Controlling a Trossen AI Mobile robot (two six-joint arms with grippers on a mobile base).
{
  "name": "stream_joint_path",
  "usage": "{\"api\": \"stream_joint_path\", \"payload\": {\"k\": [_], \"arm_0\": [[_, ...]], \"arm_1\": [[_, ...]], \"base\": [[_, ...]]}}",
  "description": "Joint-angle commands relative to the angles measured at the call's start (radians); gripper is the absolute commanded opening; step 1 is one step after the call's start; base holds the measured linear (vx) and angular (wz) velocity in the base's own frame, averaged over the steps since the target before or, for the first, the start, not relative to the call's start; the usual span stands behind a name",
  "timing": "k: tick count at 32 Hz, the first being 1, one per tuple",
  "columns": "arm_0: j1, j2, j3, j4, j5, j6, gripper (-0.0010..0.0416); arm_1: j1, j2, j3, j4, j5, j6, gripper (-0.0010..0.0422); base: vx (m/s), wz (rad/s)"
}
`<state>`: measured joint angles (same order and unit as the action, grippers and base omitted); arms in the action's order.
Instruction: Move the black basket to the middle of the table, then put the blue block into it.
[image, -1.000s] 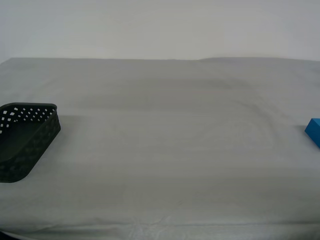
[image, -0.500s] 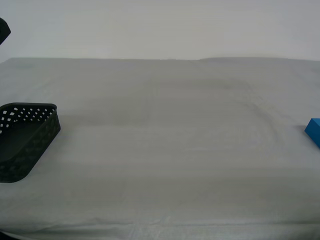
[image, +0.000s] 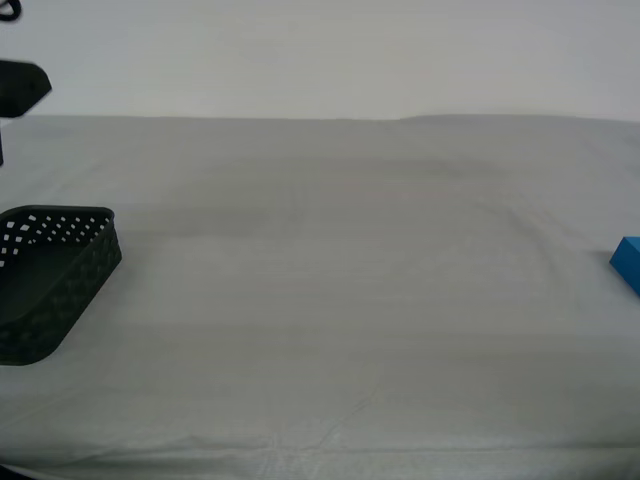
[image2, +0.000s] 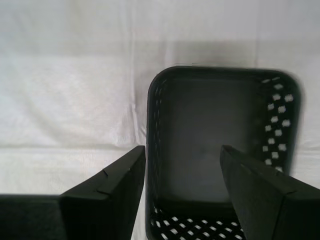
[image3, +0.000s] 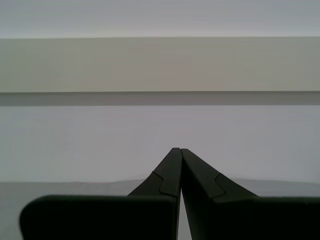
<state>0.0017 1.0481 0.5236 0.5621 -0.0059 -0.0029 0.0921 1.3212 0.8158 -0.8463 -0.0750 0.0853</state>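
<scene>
The black basket (image: 50, 275) stands on the table (image: 330, 250) at the exterior view's left edge, partly cut off. In the second wrist view the basket (image2: 215, 145) lies below my second gripper (image2: 182, 150), which is open and empty above it, one finger over the cloth beside the basket wall, the other over its inside. A black part of that arm (image: 22, 88) shows above the basket in the exterior view. The blue block (image: 628, 262) lies at the exterior view's right edge, half cut off. My first gripper (image3: 180, 150) is shut and empty, pointing at a pale wall.
The grey cloth (image2: 70, 100) is slightly wrinkled, with a small fold (image: 340, 420) near the front edge. A plain pale wall (image: 320, 50) stands behind the table. Nothing else lies between basket and block.
The black arm part has come further into the exterior view at the upper left, above the basket. The basket and the blue block have not moved.
</scene>
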Motion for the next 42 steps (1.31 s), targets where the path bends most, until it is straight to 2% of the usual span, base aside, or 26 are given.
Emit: {"api": "stream_joint_path", "payload": {"k": [1, 6, 11, 12, 15, 19, 33, 34, 38, 40, 42], "arm_0": [[0.0, 0.0, 0.001, 0.003, 0.0, 0.002, 0.0], [0.0, 0.0, 0.001, 0.003, 0.0, 0.002, 0.0], [0.0, 0.0, 0.001, 0.003, 0.0, -0.002, 0.0], [0.0, 0.0, 0.001, 0.003, 0.0, -0.002, 0.0], [0.0, 0.0, 0.001, 0.004, 0.0, -0.002, 0.0], [0.0, 0.0, 0.001, 0.004, 0.0, -0.002, 0.0], [-0.001, 0.0, 0.001, 0.005, 0.0, -0.001, 0.0], [-0.001, 0.0, 0.001, 0.005, 0.0, -0.001, 0.0], [-0.001, 0.0, 0.001, 0.005, 0.0, -0.001, 0.0], [-0.001, 0.0, 0.001, 0.006, 0.0, -0.002, 0.0001], [-0.001, 0.0, 0.001, 0.006, 0.0, -0.002, 0.0]], "arm_1": [[0.016, 0.112, 0.0, 0.026, 0.01, 0.049, 0.0197], [0.04, 0.173, 0.0, 0.097, 0.011, 0.077, 0.0197], [0.167, 0.179, -0.003, 0.107, -0.002, 0.089, 0.0197], [0.186, 0.179, -0.003, 0.108, 0.01, 0.09, 0.0197], [0.253, 0.179, -0.012, 0.118, 0.093, 0.083, 0.0197], [0.248, 0.179, -0.026, 0.111, 0.143, 0.088, 0.0197], [0.247, 0.196, -0.109, 0.192, 0.126, 0.118, 0.0197], [0.246, 0.232, -0.111, 0.196, 0.105, 0.118, 0.0197], [0.246, 0.341, -0.111, 0.235, 0.11, 0.124, 0.0197], [0.247, 0.374, -0.111, 0.252, 0.103, 0.126, 0.0197], [0.247, 0.423, -0.111, 0.272, 0.079, 0.13, 0.0197]], "base": [[0.0, 0.0], [0.0, 0.0], [0.0, 0.0], [0.0, 0.0], [0.0, 0.0], [0.0, 0.0], [0.0, 0.0], [0.0, 0.0], [0.0, 0.0], [0.0, 0.0], [0.0, 0.0]]}}
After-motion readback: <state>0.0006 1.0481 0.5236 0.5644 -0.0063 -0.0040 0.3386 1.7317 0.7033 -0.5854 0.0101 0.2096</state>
